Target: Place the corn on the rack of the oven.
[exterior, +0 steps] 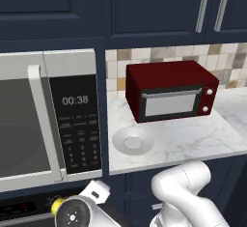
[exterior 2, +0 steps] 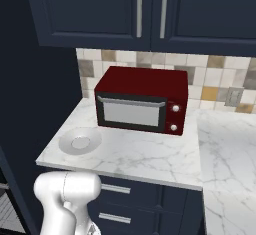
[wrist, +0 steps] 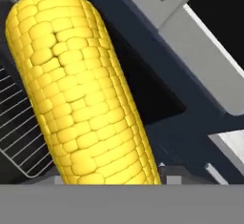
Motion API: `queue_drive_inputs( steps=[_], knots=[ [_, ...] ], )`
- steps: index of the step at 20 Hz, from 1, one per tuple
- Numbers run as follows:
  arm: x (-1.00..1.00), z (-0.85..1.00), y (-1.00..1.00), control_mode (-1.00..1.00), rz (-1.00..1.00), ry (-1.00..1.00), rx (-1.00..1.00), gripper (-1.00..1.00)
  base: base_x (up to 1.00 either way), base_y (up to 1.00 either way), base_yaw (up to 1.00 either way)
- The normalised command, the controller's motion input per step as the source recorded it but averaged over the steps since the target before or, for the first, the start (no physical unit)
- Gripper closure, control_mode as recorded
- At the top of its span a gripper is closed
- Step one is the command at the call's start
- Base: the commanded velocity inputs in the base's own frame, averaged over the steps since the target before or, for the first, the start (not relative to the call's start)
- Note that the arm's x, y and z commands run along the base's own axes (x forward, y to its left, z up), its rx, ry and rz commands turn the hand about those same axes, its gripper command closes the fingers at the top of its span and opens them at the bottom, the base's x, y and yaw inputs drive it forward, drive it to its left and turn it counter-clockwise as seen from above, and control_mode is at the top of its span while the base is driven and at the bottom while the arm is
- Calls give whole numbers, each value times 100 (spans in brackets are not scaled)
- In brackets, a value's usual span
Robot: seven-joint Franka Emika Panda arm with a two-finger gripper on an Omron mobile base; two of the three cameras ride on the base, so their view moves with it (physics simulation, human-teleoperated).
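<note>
The corn (wrist: 81,99), a yellow cob, runs lengthwise through the hand view, very close to the camera. A small yellow end of the corn (exterior: 57,204) also peeks out beside the hand at the bottom left of the left base view. My gripper (exterior: 62,207) is shut on it, low in front of the oven's dark control strip (exterior: 24,210). Behind the cob in the hand view lies a wire oven rack (wrist: 19,127), off to the left, with the oven's dark opening beyond it. My gripper shows as a grey band across the bottom of the hand view.
A built-in microwave (exterior: 29,124) with a keypad sits above the oven. On the marble counter (exterior: 193,139) stand a red toaster oven (exterior: 171,95) and a grey plate (exterior: 133,140). Dark blue cabinets hang above, and drawers (exterior 2: 120,199) sit below.
</note>
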Motion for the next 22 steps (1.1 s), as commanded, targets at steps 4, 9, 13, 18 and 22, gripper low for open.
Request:
queue_drive_inputs(
  steps=[4, 9, 13, 18, 22],
  knots=[
    [-24, -100, 100, -100, -34, -10, 27, 100, 0, 0, 0],
    [-13, -97, 98, -100, -35, -2, 12, 100, 0, 0, 0],
    [3, -71, 61, -100, -22, 0, 7, 100, 0, 0, 0],
    [34, -56, 25, -100, -9, 0, 9, 100, 0, 0, 0],
    [32, -38, 16, -100, -10, 1, 10, 100, 0, 0, 0]
  ],
)
